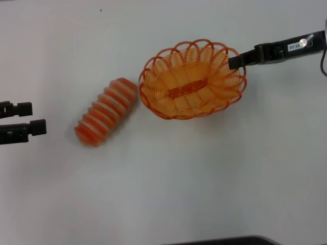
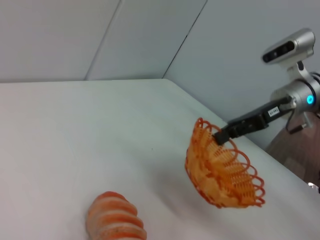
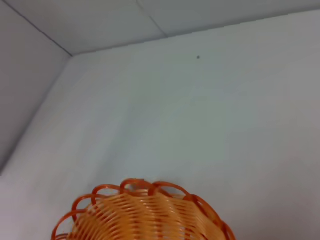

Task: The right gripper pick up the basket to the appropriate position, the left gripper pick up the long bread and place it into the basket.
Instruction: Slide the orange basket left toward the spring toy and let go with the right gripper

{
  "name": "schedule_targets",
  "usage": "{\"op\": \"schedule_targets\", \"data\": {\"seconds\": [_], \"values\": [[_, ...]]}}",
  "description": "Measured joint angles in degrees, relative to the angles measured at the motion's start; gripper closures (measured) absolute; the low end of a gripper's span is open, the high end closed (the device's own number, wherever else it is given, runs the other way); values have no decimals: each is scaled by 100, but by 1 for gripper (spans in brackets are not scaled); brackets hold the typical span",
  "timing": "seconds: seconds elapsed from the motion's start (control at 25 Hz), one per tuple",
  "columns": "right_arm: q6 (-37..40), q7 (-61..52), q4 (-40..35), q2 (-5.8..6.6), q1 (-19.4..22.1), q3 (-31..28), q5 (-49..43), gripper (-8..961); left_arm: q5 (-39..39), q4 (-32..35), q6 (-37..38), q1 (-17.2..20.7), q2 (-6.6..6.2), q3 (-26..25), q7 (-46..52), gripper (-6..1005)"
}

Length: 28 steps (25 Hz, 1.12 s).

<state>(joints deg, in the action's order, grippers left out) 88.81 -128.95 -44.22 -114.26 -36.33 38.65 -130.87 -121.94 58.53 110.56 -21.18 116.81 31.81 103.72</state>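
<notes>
The right gripper (image 1: 234,62) is clamped on the rim of the basket (image 1: 192,81), lifted near the upper middle, while the long bread (image 1: 106,118) lies untouched left of it, and the left gripper (image 1: 37,118) waits apart at the left edge.

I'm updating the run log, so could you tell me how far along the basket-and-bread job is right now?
Done: the right gripper has gripped the basket by its rim, and the left wrist view shows it tilted, lifted off the table. In hand: carrying the basket to its spot. Left: the long bread lies untouched on the table, with the left gripper open beside it, apart from it; picking and placing the bread remain.
</notes>
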Motion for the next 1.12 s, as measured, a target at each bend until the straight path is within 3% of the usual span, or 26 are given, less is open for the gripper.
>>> {"op": "schedule_targets", "data": {"seconds": [0.24, 0.56, 0.96, 1.12], "values": [[-408, -30, 254, -276, 206, -37, 168, 895, 4, 0, -88, -55, 3, 0, 12, 159], [-955, -47, 760, -266, 254, -2, 146, 892, 4, 0, -143, -99, 7, 9, 16, 159], [-938, -16, 593, -212, 297, -192, 206, 636, 4, 0, -212, -106, 9, 0, 17, 158], [-152, 659, -55, -157, 367, -529, 705, 476, 3, 0, -213, -103, 9, -1, 17, 158]]}}
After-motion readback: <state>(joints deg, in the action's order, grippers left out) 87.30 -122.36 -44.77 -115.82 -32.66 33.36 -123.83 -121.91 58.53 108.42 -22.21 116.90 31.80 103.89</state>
